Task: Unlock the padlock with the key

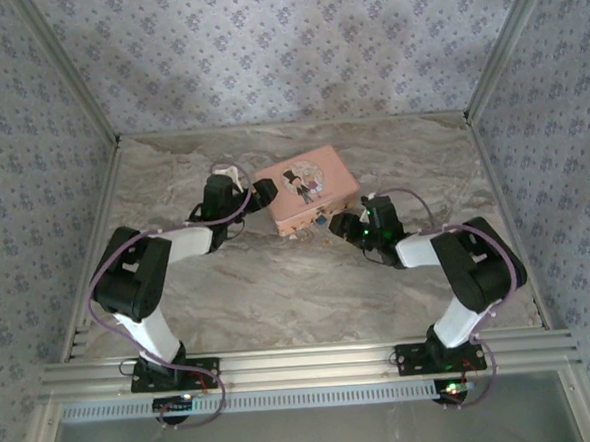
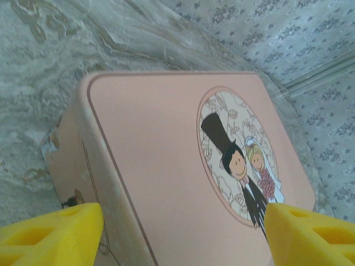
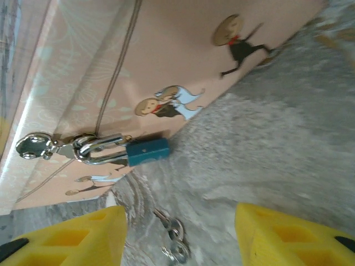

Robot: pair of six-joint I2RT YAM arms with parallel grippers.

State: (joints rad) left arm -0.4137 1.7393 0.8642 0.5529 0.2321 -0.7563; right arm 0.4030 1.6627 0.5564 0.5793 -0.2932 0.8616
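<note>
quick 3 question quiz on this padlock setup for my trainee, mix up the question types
1. True or false: the key is already in the padlock.
2. The padlock hangs from: A) the hasp on the pink tin; B) a cable; C) a frame rail.
3. Which arm's yellow fingers flank the key?
Key: 1 false, it lies on the table; 2 A; 3 right.
</note>
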